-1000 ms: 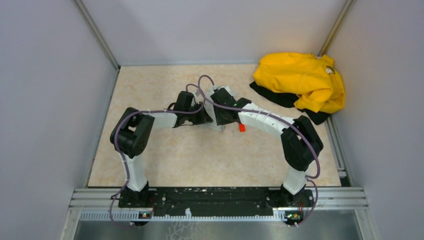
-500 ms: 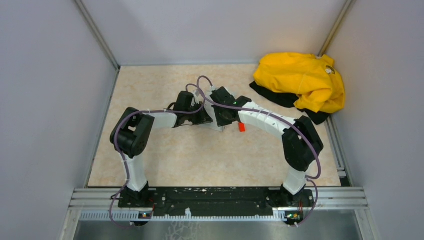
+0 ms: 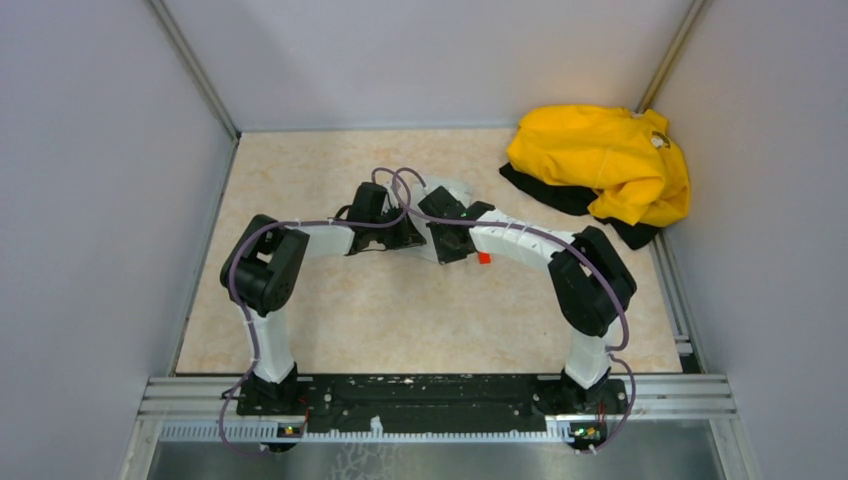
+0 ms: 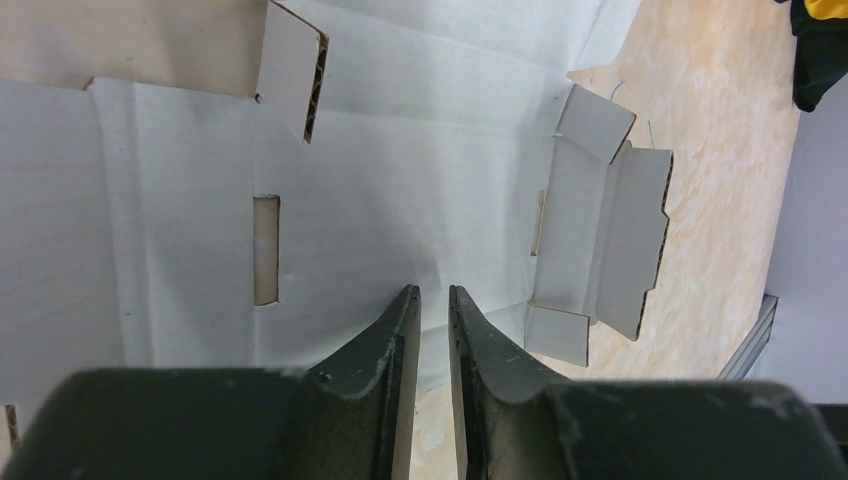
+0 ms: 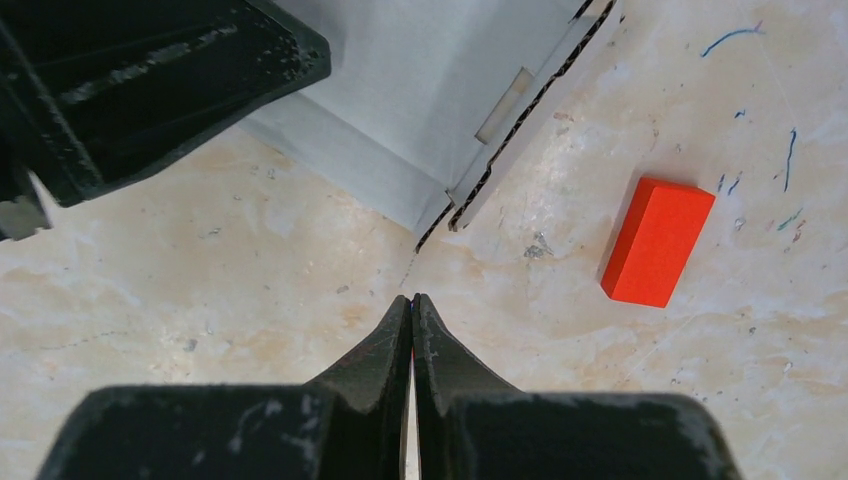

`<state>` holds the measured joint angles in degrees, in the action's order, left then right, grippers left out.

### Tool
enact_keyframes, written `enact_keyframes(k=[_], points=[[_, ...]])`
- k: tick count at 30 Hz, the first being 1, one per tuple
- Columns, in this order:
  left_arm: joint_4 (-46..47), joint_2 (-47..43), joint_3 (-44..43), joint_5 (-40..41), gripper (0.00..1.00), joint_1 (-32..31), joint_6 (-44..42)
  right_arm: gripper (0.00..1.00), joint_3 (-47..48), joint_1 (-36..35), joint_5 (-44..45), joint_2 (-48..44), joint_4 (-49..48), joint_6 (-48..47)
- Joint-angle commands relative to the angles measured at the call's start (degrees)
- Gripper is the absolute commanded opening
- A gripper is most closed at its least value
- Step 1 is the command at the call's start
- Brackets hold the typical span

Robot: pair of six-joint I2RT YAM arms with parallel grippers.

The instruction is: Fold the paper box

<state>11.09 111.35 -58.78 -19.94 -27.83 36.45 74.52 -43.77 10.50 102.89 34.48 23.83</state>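
The paper box (image 4: 400, 200) is seen as a flat die-cut sheet of pale cardboard, spread near the middle of the beige table (image 3: 330, 320). A yellow garment (image 3: 600, 160) is heaped in the far right corner, well apart. The left gripper (image 4: 434, 300) is held over the sheet's near edge, jaws parted by a narrow slit; whether anything is gripped cannot be told. The right gripper (image 5: 412, 300) is fully closed on nothing, above bare table just beside the sheet's corner. A small red block (image 5: 657, 241) is seen nearby.
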Motion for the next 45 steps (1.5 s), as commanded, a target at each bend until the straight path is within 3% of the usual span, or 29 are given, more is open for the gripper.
enact_keyframes(k=[1, 45], points=[[-8.98, 4.39, 2.45, 1.29, 0.25, -0.37, -1.38, 0.00, -0.24, -0.70, 1.63, 0.78, -2.83, 0.85], [-9.31, 5.06, 2.24, 0.64, 0.25, -0.33, -1.99, 0.00, 3.51, 0.18, 2.53, 9.57, -11.35, -2.20]])
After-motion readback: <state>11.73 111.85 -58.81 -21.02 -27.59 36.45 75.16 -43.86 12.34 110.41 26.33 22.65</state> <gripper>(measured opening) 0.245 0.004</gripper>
